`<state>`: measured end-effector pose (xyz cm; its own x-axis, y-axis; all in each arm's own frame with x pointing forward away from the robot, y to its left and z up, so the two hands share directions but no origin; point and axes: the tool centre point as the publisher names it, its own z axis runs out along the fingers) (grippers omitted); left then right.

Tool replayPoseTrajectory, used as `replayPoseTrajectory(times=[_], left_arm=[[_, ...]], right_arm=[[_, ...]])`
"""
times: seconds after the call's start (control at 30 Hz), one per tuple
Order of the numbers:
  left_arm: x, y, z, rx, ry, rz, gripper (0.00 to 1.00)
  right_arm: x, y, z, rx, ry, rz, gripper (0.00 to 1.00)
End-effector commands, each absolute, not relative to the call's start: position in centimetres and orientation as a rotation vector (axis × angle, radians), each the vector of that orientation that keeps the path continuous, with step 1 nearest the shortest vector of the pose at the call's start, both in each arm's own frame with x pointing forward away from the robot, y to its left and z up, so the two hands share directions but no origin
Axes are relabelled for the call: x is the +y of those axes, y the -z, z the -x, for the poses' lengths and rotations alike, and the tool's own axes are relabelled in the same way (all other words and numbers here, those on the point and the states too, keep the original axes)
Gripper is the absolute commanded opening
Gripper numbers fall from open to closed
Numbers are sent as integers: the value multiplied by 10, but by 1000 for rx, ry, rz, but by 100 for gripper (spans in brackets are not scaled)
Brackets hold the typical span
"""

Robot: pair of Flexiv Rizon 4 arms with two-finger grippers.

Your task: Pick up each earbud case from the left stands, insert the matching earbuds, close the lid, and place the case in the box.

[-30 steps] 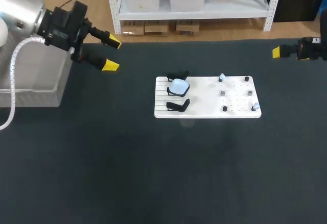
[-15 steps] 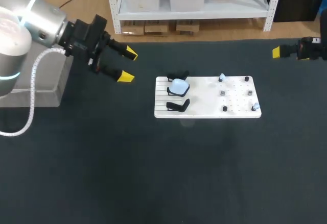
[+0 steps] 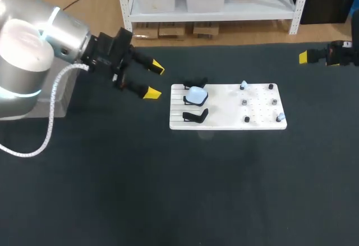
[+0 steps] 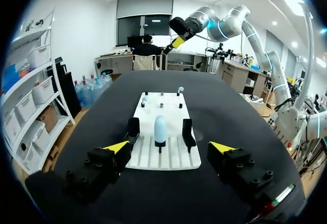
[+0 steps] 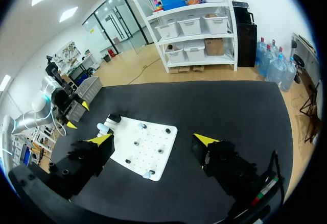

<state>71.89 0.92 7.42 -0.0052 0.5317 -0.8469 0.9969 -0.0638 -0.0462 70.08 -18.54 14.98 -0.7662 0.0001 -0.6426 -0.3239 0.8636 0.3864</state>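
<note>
- Box: grey, far left of the table, mostly hidden behind the left arm.
- Left gripper: hangs above the mat just left of the board, pointing right at the stands. Fingers spread wide, nothing between them.
- White board: flat on the dark mat, mid-table.
- Left end of the board: slotted, carries black stands. The far stand and the near stand are empty.
- Earbud case: pale blue, lid closed, seated between those two stands and directly ahead of the left gripper in its wrist view.
- Right half of the board: small black pegs.
- Two pale blue earbuds sit there: one at the far edge, one at the near right corner.
- Right gripper: at the table's far right edge, well apart from the board. Fingers wide, holding nothing.
</note>
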Motion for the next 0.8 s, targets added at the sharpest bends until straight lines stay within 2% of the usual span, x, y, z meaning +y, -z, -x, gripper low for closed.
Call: replayPoseTrajectory(times=[0.03,0.8], left_arm=[[-10,-65,-721,1584,978,-1656,100],[-41,-35,-727,1599,1027,-1619,100]], right_arm=[[-186,-150,-700,2373,-642,234,100],[-186,-150,-700,2373,-642,234,100]])
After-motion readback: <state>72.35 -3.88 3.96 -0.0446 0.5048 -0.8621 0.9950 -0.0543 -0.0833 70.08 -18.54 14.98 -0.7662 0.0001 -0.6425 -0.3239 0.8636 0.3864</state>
